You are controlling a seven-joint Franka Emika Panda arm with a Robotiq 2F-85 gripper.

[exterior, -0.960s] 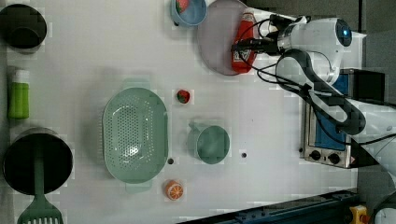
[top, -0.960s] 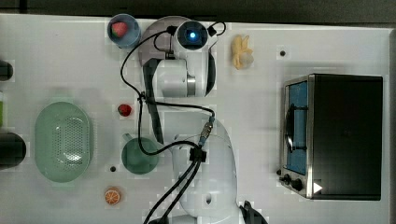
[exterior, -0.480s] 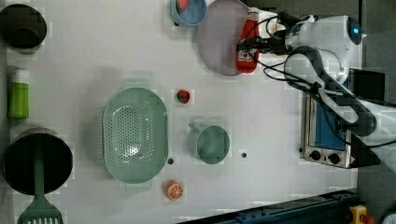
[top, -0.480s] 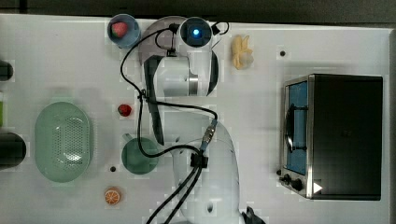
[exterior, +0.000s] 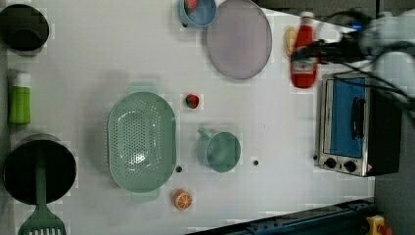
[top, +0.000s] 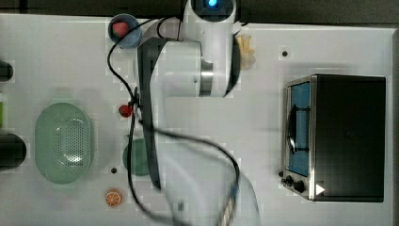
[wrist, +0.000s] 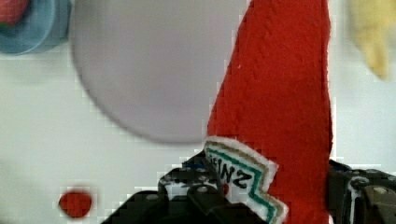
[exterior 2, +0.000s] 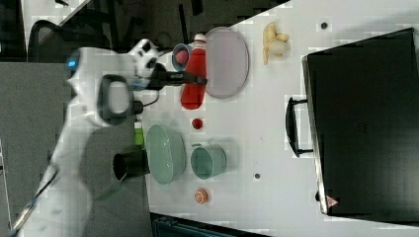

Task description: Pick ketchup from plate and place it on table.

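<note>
Two strawberries (exterior: pixel 192 101), one plate (exterior: pixel 239 38), one ketchup (exterior: pixel 304 56), one basket (exterior: pixel 141 140).

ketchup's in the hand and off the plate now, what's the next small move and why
Probably lower it onto bare table and only then open. The hand is shut on the ketchup, which in the left view hangs beside the plate, between it and the toaster oven. The plate's surface looks bare, so what remains is setting the bottle down clear of the yellow item.

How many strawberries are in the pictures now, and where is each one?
2. One strawberry lies on the table, between the green basket and the plate. Another strawberry sits in the blue cup beside the plate. None seems hidden.
</note>
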